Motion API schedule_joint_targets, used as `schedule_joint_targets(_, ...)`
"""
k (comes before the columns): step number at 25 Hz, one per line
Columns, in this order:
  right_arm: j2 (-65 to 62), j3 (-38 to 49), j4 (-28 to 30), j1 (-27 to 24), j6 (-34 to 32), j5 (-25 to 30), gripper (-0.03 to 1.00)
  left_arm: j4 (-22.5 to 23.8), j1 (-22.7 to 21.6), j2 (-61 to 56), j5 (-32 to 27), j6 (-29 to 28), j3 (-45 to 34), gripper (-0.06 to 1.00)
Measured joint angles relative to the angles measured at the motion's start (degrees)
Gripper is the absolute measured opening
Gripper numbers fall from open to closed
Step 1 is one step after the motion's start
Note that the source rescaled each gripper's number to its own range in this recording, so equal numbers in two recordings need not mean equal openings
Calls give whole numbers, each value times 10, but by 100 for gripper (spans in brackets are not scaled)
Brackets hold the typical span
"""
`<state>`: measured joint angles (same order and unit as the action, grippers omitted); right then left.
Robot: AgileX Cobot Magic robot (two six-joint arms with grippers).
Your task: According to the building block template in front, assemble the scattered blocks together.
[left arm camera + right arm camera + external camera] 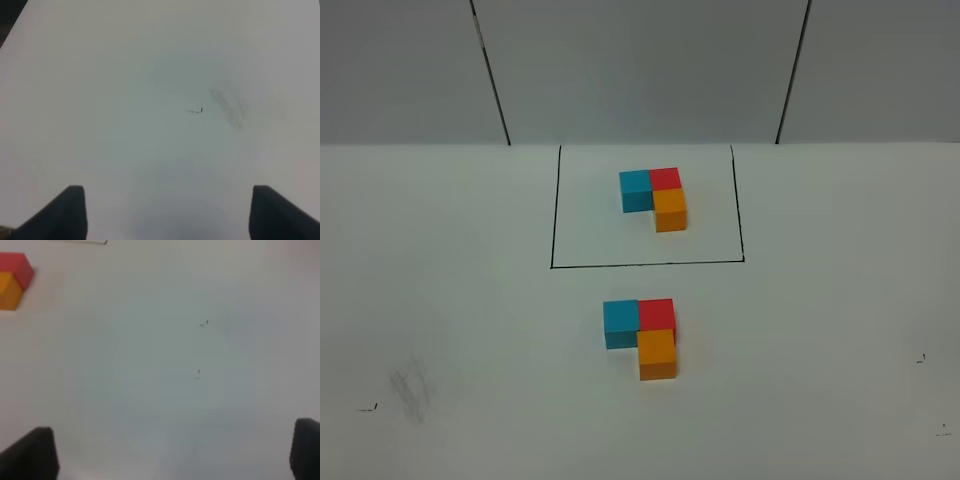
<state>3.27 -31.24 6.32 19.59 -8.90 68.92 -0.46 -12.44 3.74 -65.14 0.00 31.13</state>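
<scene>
Both grippers hang open over bare white table (pixel 440 300), the left gripper (pixel 167 212) and right gripper (pixel 172 452) holding nothing. Nearest, the scattered blocks (pixel 640 335) sit joined in an L: blue, red, orange. Beyond, the building block template (pixel 653 197) lies inside its black drawn rectangle (pixel 552 210). No writing is readable.

Setting: robot test bench in a lab-type room. Evidence: bare white tabletop (pixel 440 300) with a hand-drawn black rectangle (pixel 556 210) as a marked zone; small black pen ticks (pixel 367 407) and a grey smudge (pixel 412 388) on the surface; plain grey panel wall (pixel 640 60) behind, split by dark seams. Only toy cubes on it: a framed L-shaped trio (pixel 654 196) and an unframed trio (pixel 642 334). No household or shop furnishings visible.
</scene>
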Motion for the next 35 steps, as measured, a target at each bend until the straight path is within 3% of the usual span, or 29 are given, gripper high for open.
schedule_joint_targets(7, -2, 20, 0, 0, 13, -59, 69, 0, 0, 0, 0, 0, 0, 61)
schedule_joint_targets(20, -2, 23, 0, -1, 14, -70, 66, 0, 0, 0, 0, 0, 0, 61)
schedule_joint_targets(23, -2, 23, 0, -31, 14, -71, 66, 0, 0, 0, 0, 0, 0, 61)
schedule_joint_targets(30, -2, 23, 0, -171, 14, -71, 66, 0, 0, 0, 0, 0, 0, 61)
schedule_joint_targets(35, -2, 23, 0, -185, 14, -71, 66, 0, 0, 0, 0, 0, 0, 61)
